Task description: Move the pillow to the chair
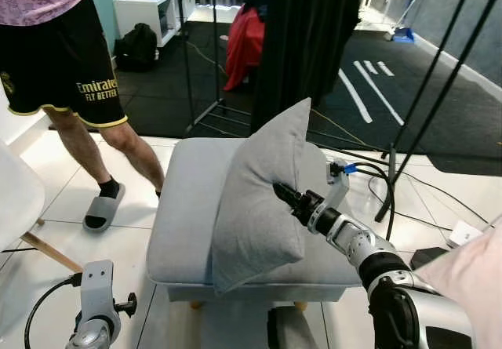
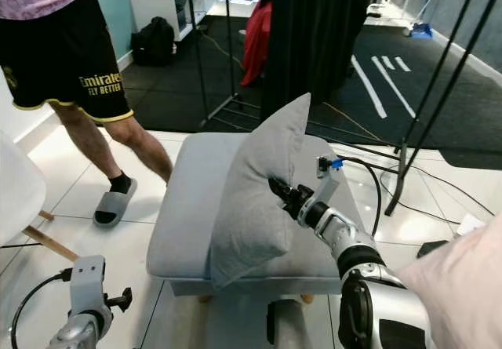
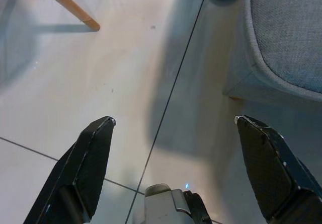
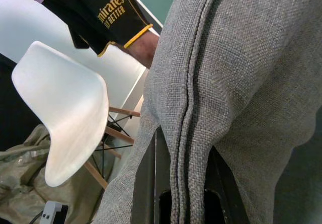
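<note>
"Emirates FLY BETTER" is printed in yellow on the black shorts (image 1: 63, 70) worn by a person standing beyond the left jaws (image 3: 173, 126), which are spread wide over glossy floor tiles (image 3: 126, 73). The grey woven pillow (image 1: 263, 196), with a stitched seam along its edge, is pinched at that seam between the right jaws (image 1: 284, 193) and held upright over a grey upholstered ottoman (image 1: 184, 231). A smooth white moulded chair (image 4: 63, 110) on wooden legs is seen past the pillow.
</note>
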{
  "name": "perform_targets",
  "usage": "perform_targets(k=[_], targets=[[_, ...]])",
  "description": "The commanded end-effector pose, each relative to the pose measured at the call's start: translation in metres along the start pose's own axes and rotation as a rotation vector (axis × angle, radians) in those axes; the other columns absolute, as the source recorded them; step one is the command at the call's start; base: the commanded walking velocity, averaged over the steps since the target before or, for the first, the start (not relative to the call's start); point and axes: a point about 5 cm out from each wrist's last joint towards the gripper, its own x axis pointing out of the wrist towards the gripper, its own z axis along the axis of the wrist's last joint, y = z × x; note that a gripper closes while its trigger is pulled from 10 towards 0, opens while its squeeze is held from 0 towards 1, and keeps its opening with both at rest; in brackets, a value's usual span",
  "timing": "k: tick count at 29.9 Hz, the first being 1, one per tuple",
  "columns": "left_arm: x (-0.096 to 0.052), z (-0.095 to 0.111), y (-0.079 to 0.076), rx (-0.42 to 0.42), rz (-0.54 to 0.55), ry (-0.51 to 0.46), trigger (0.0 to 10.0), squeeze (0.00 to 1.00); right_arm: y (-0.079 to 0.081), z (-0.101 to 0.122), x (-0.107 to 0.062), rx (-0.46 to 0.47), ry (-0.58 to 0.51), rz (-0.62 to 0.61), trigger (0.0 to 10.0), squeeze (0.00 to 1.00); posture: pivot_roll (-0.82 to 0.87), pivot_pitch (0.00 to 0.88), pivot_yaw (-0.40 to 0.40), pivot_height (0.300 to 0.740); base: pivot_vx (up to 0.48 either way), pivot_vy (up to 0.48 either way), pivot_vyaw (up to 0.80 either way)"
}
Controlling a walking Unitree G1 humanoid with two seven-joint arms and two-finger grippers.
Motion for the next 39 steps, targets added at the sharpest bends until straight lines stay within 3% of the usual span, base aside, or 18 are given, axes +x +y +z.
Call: perform_targets(k=[1,19,29,36,39], targets=[[-0.001,-0.005,-0.002,0.003,-0.009,0.01,10.0,0.0,0.009,0.016,0.006,-0.043,-0.061,0.047,10.0,0.0,-0.1,0.018,-0.057,0.565,0.0,0.0,0.0],[-0.002,-0.008,0.0,0.008,-0.006,0.031,10.0,0.0,0.008,0.016,0.005,-0.038,-0.069,0.053,10.0,0.0,-0.09,0.038,-0.053,0.63,0.0,0.0,0.0],[-0.002,-0.008,0.001,0.003,-0.007,0.025,10.0,0.0,0.008,0.016,0.005,-0.033,-0.073,0.056,10.0,0.0,-0.09,0.041,-0.05,0.665,-0.384,0.0,0.0],[-0.003,-0.008,0.001,0.006,-0.002,0.014,10.0,0.0,0.008,0.011,0.005,-0.053,-0.046,0.048,10.0,0.0,-0.09,0.03,-0.057,0.68,0.0,0.0,0.0],[-0.003,-0.007,0.002,0.01,-0.001,0.009,10.0,0.0,0.004,0.004,0.005,-0.108,-0.008,-0.015,10.0,0.0,-0.09,0.026,-0.061,0.689,0.0,0.0,0.0]])
